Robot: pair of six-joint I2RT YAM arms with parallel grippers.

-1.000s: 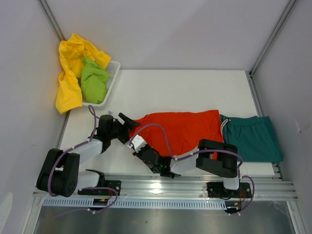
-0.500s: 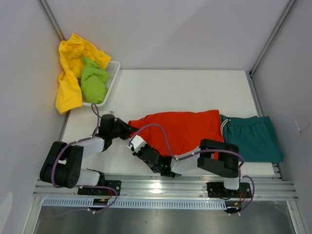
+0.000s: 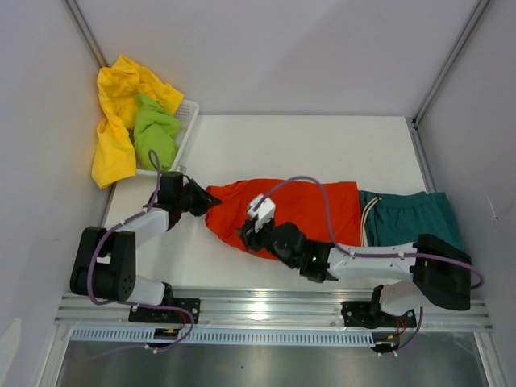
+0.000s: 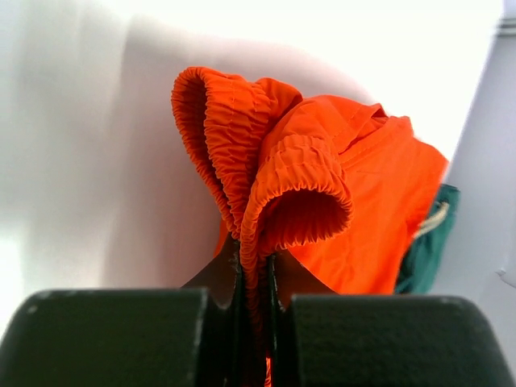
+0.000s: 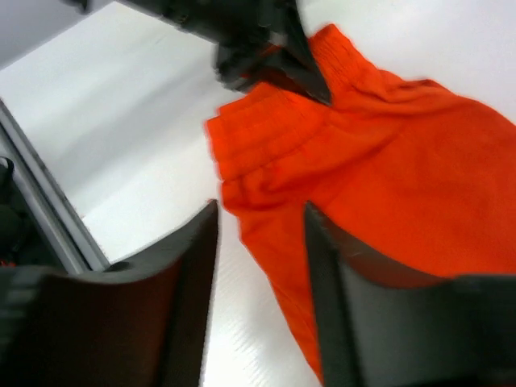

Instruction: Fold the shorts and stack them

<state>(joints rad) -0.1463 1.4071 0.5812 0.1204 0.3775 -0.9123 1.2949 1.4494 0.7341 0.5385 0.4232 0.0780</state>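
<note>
The orange-red shorts [image 3: 310, 208] lie spread across the middle of the table. My left gripper [image 3: 199, 199] is shut on their elastic waistband at the left end. In the left wrist view the gathered waistband [image 4: 266, 189] is pinched between the jaws of the left gripper [image 4: 254, 270]. My right gripper [image 3: 247, 235] hovers over the near-left edge of the orange-red shorts [image 5: 395, 161]. In the right wrist view the right gripper [image 5: 260, 246] is open, holding nothing, with fabric and bare table below. The dark teal shorts [image 3: 415, 224] lie flat at the right.
A white basket [image 3: 188, 122] at the back left corner holds yellow shorts [image 3: 115, 109] and lime green shorts [image 3: 153, 135], the yellow ones hanging over its side. An aluminium rail [image 3: 266, 308] runs along the near edge. Walls enclose the table on three sides.
The left gripper has shut on the waistband and drawn it slightly toward the back. The right gripper has opened, let go of the fabric and shifted right over the shorts.
</note>
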